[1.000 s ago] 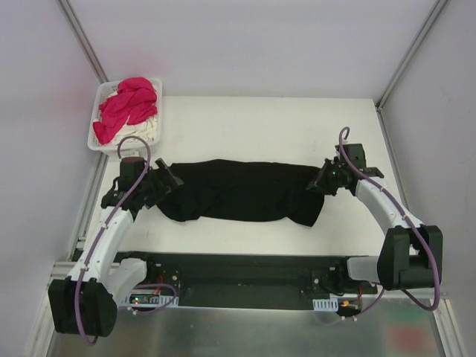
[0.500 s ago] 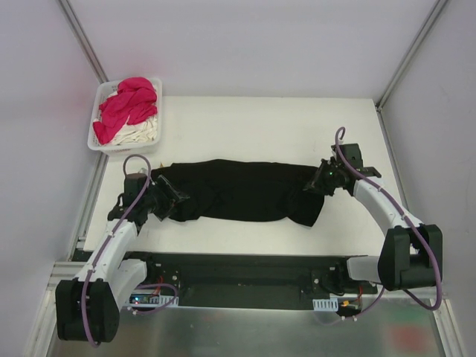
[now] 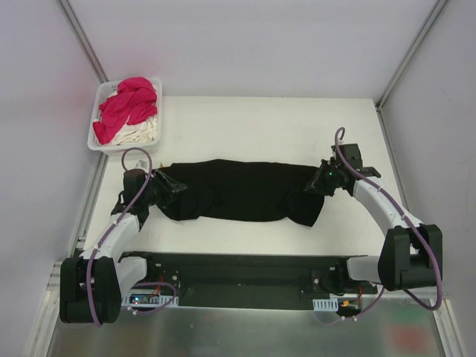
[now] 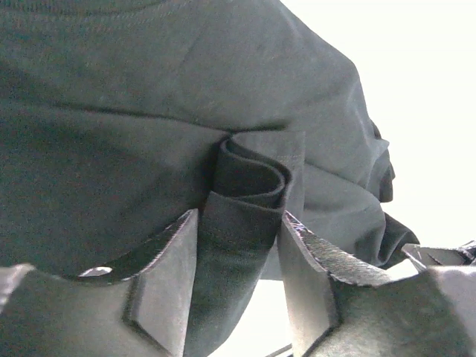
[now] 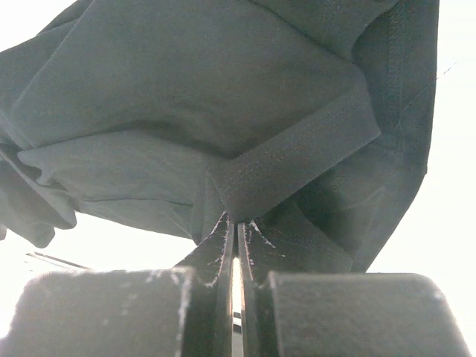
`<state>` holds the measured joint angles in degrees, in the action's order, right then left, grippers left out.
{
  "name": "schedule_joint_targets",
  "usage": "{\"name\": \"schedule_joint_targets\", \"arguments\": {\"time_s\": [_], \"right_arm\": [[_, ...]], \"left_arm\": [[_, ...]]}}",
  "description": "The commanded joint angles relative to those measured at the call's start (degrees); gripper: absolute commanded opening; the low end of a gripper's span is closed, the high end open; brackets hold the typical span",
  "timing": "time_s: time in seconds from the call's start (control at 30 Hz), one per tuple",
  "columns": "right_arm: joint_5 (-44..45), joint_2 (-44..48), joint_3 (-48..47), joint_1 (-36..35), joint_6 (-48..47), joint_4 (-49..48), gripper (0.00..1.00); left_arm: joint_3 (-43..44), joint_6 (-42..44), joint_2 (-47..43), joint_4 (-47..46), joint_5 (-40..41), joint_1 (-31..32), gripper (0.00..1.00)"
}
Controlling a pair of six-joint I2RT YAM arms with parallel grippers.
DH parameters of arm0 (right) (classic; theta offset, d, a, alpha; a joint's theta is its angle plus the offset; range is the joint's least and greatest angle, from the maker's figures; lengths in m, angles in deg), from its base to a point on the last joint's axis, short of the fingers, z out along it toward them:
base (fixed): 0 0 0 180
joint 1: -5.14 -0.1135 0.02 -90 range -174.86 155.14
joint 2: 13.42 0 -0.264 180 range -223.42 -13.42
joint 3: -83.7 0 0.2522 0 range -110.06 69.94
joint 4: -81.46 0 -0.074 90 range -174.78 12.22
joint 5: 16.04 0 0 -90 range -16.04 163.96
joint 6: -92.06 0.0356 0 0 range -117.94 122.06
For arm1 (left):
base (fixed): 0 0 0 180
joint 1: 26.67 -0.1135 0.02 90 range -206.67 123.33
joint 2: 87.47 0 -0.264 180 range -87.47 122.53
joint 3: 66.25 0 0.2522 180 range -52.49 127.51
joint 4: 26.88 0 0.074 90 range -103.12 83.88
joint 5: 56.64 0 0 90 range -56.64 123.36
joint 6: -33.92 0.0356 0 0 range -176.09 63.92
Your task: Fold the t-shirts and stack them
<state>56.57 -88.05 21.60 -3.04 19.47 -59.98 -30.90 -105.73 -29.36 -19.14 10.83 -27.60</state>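
Update on the left gripper (image 3: pixel 165 190): a second ago it was spread wide just off the left end of the black t-shirt (image 3: pixel 245 195). Now its fingers (image 4: pixel 167 290) have narrowed onto a rolled fold of that end. In the left wrist view the fold fills the gap and touches both inner faces, so it looks like a pinch on the cloth, though I can't tell how firm it is. The left arm's wrist has also come down a bit toward the near edge, and its elbow has tucked in closer to the base.

The right gripper (image 3: pixel 320 184) has barely moved, maybe a hair to the left. Its fingers (image 5: pixel 212 260) are pressed together on a hemmed edge at the shirt's right end, same as before.

The shirt itself lies about where it was, a long bunched strip across the middle of the white table (image 3: pixel 260 126), running from one gripper to the other.

The white basket (image 3: pixel 95 137) is at the far left corner as before, with the pink t-shirt (image 3: pixel 126 104) heaped over the cream t-shirt (image 3: pixel 141 134).
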Motion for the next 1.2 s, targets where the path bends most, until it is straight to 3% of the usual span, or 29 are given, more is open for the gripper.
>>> {"name": "schedule_joint_targets", "arguments": {"time_s": [0.0, 0.03, 0.07, 0.1, 0.23, 0.37, 0.5, 0.63, 0.77, 1.0, 1.07, 1.17], "right_arm": [[0.6, 1.33, -0.97, -0.34, 0.26, 0.87, 0.01], [0.69, 1.16, -0.97, -0.51, 0.26, 0.87, 0.01], [0.6, 0.89, -1.14, -0.43, 0.34, 0.87, 0.01], [0.69, 0.8, -1.23, -0.43, 0.43, 0.78, 0.01], [0.86, 0.45, -2.46, -0.43, 0.87, 0.69, 0.01], [-0.19, 0.89, -7.11, -0.25, 1.49, 1.13, 0.01], [-0.89, 0.72, -17.82, 0.62, 1.4, 2.18, 0.01], [-2.29, -3.05, -37.73, 3.61, 0.61, 2.8, 0.01], [-5.72, -9.89, -56.18, 8.09, -0.36, 2.8, 0.01], [-11.52, -22.64, -89.14, 14.24, 0.25, 2.28, 0.01], [-12.84, -24.33, -92.28, 16.52, 1.92, -1.13, 0.01], [-16.18, -24.95, -90.54, 20.65, 13.41, -12.11, 0.01]], "left_arm": [[0.3, 0.87, 0.34, -7.07, -1.73, -0.74, 0.38], [0.39, 0.87, 1.12, -7.6, -2.0, -0.65, 0.31], [0.48, 0.96, 1.39, -8.12, -3.04, -0.65, 0.04], [0.74, 1.13, 1.66, -8.22, -3.31, -0.65, 0.0], [3.37, 4.11, -0.26, -4.54, -3.14, -0.74, 0.0], [15.72, 13.42, -2.73, 5.74, 0.1, -0.74, 0.0], [28.84, 24.48, -2.91, 11.03, 1.52, -0.83, 0.0], [44.83, 31.79, 2.86, 11.3, -0.06, -0.74, 0.0], [66.24, 37.42, 10.43, 11.29, -1.12, -0.74, 0.0], [94.75, 39.45, 23.0, 10.42, -6.3, -0.74, 0.0], [102.64, 38.49, 26.78, 9.63, -7.79, -0.74, 0.0], [112.57, 35.08, 32.14, 7.43, -9.9, -0.83, 0.0]]}}
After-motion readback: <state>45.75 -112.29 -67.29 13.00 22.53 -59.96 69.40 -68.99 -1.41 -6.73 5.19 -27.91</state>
